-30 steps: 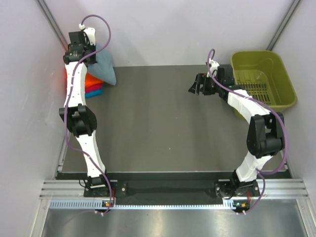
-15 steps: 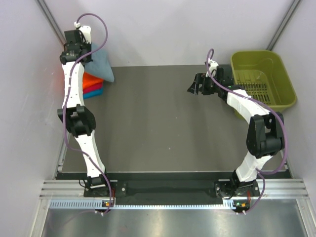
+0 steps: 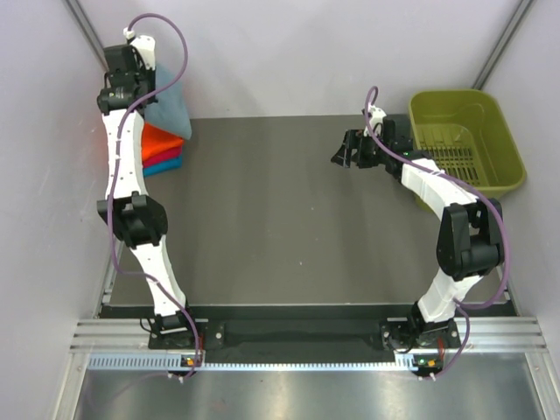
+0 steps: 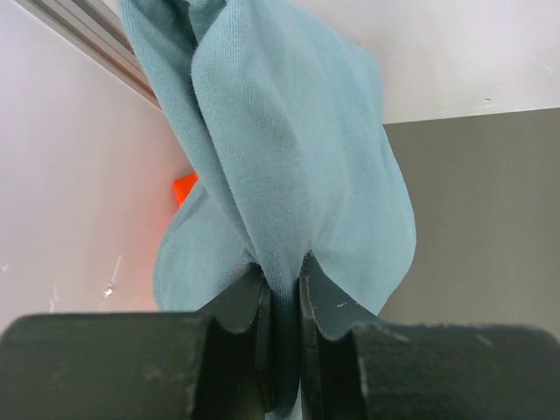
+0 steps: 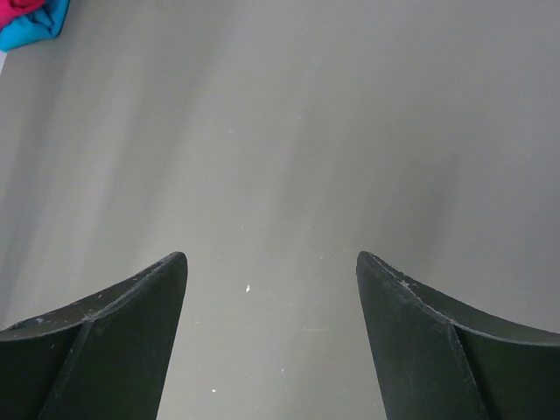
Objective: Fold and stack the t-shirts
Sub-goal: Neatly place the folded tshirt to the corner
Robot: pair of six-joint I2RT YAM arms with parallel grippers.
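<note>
The grey-blue t-shirt hangs bunched at the far left corner, above a stack of folded t-shirts: orange on top, red under it, teal at the bottom. My left gripper is shut on a fold of the grey-blue t-shirt; in the left wrist view the cloth runs up from between the left gripper jaws, with orange showing behind. My right gripper hovers open over bare mat at the far right. The right gripper holds nothing, with the teal t-shirt far off.
An olive-green plastic basket stands at the far right, beside the right arm. White walls close in the left, back and right sides. The dark mat covers the table between the arms.
My left gripper has carried the grey-blue t-shirt up and back toward the far left corner, so it now hangs higher over the folded stack. The right arm has stayed still.
</note>
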